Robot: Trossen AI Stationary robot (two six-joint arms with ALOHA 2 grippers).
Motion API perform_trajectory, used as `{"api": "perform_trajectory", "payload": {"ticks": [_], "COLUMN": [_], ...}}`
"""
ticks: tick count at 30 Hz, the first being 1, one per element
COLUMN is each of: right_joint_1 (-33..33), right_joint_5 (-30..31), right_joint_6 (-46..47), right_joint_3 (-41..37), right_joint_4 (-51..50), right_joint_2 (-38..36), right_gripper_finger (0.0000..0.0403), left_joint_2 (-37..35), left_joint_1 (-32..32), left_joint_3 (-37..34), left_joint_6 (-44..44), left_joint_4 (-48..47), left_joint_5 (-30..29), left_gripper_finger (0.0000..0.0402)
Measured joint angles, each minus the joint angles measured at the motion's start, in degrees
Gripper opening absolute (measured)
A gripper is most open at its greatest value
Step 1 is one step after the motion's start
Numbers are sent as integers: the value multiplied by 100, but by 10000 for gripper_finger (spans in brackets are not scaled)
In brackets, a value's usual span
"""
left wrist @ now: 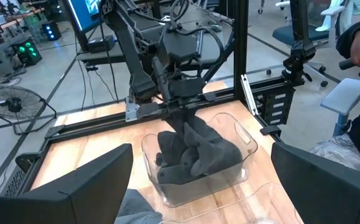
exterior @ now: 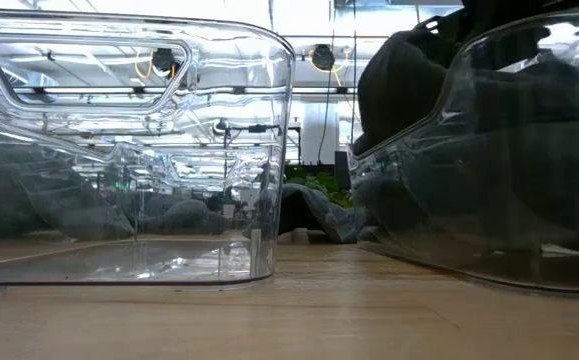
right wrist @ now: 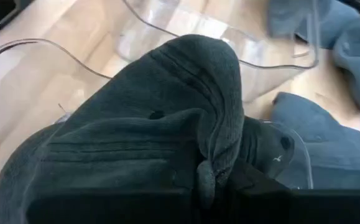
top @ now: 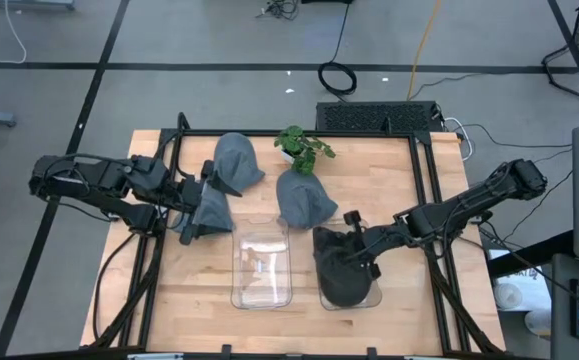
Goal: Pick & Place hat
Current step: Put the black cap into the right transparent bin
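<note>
Over rt bin [top: 371,296], pincer [top: 354,256] hat-hidden [top: 339,268]

You have two bins side by side on the bench [top: 169,300]: left bin [top: 261,268], right bin [top: 349,280] holding a hat [top: 337,262].

My clearest access is the empty clear bin [top: 261,267], open from above. The right bin [top: 347,292] is filled by a dark hat [top: 339,265]. Grey hats [top: 304,198] and a plant [top: 304,148] obstruct the rear table [top: 169,300]; its front corners lie bare.
</note>
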Motion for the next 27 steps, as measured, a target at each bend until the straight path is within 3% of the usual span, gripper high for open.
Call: {"api": "perform_trajectory", "payload": {"ticks": [5,10,17,22,27], "right_joint_1": [-4,-2,85,341,873], "right_joint_5": [154,236,1598,1794,1446], "right_joint_6": [184,409,-445,-1052,-903], "right_joint_3": [0,0,0,1,377], "right_joint_4": [2,8,540,1395,1273], "right_joint_2": [0,-3,-307,-530,-348], "right_gripper_finger": [71,154,245,260,208], "left_joint_2": [0,0,0,0,0], "left_joint_1": [0,0,0,0,0], "left_joint_3": [0,0,0,0,3], "left_joint_6": [0,0,0,0,0], "left_joint_4": [0,0,1,20,31], "left_joint_5": [0,0,2,0,0], "left_gripper_finger": [390,390,390,390,390]}}
